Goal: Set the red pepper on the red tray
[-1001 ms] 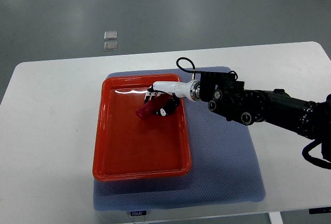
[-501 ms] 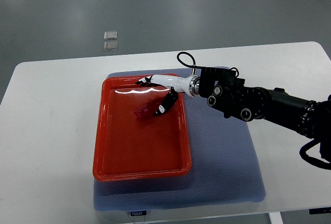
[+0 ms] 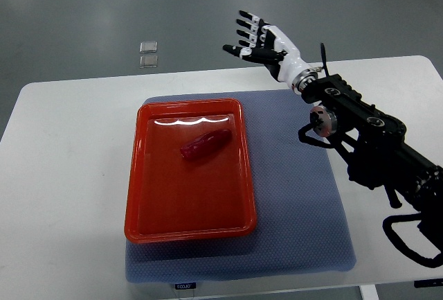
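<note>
A dark red pepper (image 3: 204,144) lies on its side in the upper half of the red tray (image 3: 145,196), free of any hand. My right hand (image 3: 257,42) is raised above the table's far edge, up and to the right of the tray, with its fingers spread and holding nothing. Its black arm (image 3: 367,140) comes in from the lower right. The left arm is out of view.
The red tray sits on a blue-grey mat (image 3: 297,203) on a white table (image 3: 62,175). Two small clear squares (image 3: 147,54) lie on the grey floor beyond the table's far edge.
My right hand let go of the pepper, opened, and lifted up and to the right, away from the tray. The pepper stays lying in the tray.
</note>
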